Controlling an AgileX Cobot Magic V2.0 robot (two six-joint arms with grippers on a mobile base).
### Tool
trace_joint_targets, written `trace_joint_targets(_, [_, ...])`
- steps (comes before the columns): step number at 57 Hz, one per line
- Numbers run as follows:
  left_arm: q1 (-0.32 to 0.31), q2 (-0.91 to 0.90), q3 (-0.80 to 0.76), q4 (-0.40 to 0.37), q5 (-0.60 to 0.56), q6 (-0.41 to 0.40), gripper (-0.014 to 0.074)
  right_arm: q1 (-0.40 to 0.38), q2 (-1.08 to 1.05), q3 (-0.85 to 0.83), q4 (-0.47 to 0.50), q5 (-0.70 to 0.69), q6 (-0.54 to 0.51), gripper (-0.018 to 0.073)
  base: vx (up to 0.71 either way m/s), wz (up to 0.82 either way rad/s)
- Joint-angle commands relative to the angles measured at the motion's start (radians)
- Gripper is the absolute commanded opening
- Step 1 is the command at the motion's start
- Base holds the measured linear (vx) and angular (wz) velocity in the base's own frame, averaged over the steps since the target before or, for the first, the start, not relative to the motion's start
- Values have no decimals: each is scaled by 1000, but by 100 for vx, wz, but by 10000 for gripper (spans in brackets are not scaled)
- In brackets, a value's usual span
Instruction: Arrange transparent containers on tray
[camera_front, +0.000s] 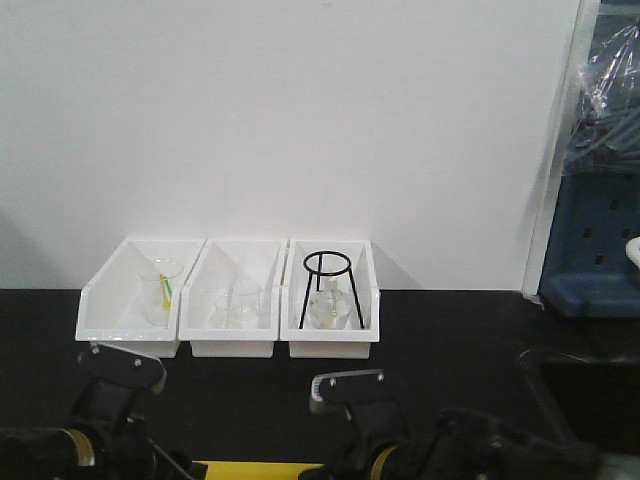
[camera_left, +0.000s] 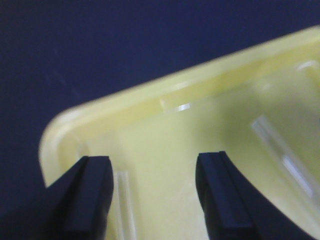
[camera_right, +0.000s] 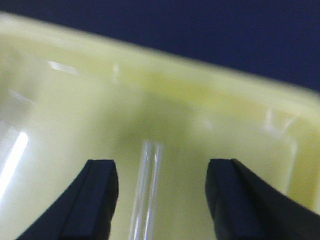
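Note:
Both wrist views look down into the yellow tray; a strip of it shows at the bottom edge of the front view. My left gripper is open over the tray's corner, with a clear test tube lying on the tray floor just inside its left finger. Another tube lies farther right. My right gripper is open as well, and a test tube lies lengthwise between its fingers, touching neither.
Three white slant-fronted bins stand at the back by the white wall, holding glassware and a black wire tripod. The table is black. Blue equipment stands at the right.

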Motion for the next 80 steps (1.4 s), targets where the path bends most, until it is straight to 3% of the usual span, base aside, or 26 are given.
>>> trace_joint_targets(1, [-6,-140,-31,43,-51,-1,491,-3,-180,-28,-84,-33,-14,396,0,0])
trace_joint_targets(17, [-6,-545,-25,153,-30,-2,475,-3,-600,-28,-174,179,-35,135,0,0])
trace_joint_targets(27, [-6,-694,-25,178,92,-5,345,-3,-759,-28,-174,239,-85,-15,0,0])
trace_joint_targets(41, [-6,-785,-26,177,130,-13,90,-3,-787,-28,-169,244,-78,-12,0,0])
trace_joint_targets(50, [-6,-794,-26,178,130,-12,-3,-3,-783,-28,-169,244,-78,-13,0,0])
trace_joint_targets(73, [-6,-792,-26,179,130,-11,-8,-3,-783,-28,-169,244,-78,-13,0,0])
trace_joint_targets(80, [-6,-806,-25,263,166,-12,-6,-3,-783,-28,-169,244,-78,-13,0,0])
